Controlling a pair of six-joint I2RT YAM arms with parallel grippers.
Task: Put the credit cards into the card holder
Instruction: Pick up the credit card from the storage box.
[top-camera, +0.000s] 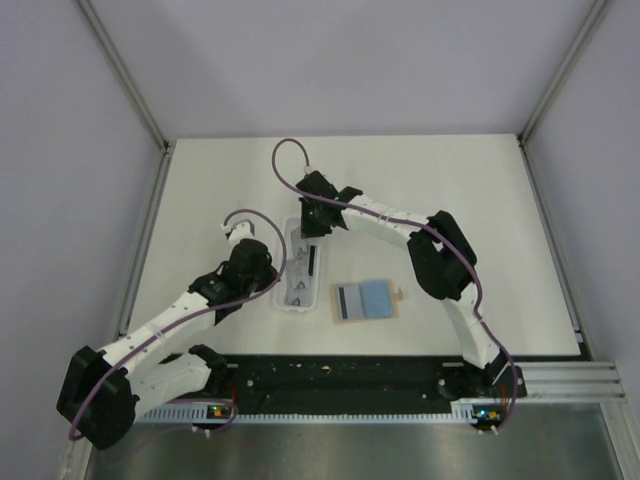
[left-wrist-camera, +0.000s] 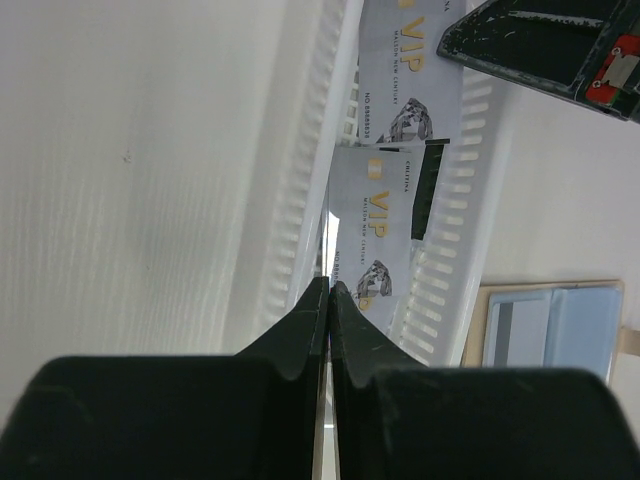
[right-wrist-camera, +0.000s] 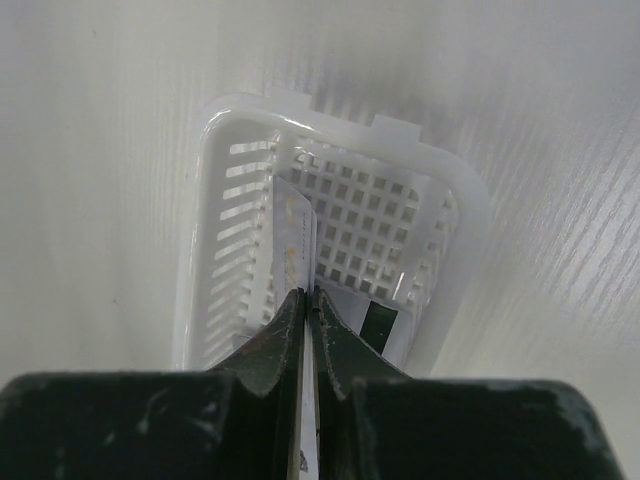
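Note:
The tan card holder (top-camera: 366, 300) lies open on the table, light blue inside, with a black-striped card (top-camera: 345, 300) in its left half. It also shows in the left wrist view (left-wrist-camera: 550, 330). My right gripper (top-camera: 311, 232) (right-wrist-camera: 307, 292) is shut on a pale credit card (right-wrist-camera: 295, 235), held on edge over the far end of the clear tray (top-camera: 299, 305). Two more VIP cards (left-wrist-camera: 410, 90) (left-wrist-camera: 375, 240) lie flat in the tray. My left gripper (top-camera: 276, 277) (left-wrist-camera: 328, 285) is shut in the air by the tray's left side (left-wrist-camera: 300, 210).
The clear slotted tray (right-wrist-camera: 230, 230) stands lengthwise left of the card holder. A striped card (right-wrist-camera: 380, 322) lies on the tray floor under my right gripper. Grey walls stand on both sides, and a black rail (top-camera: 350, 375) runs along the near edge.

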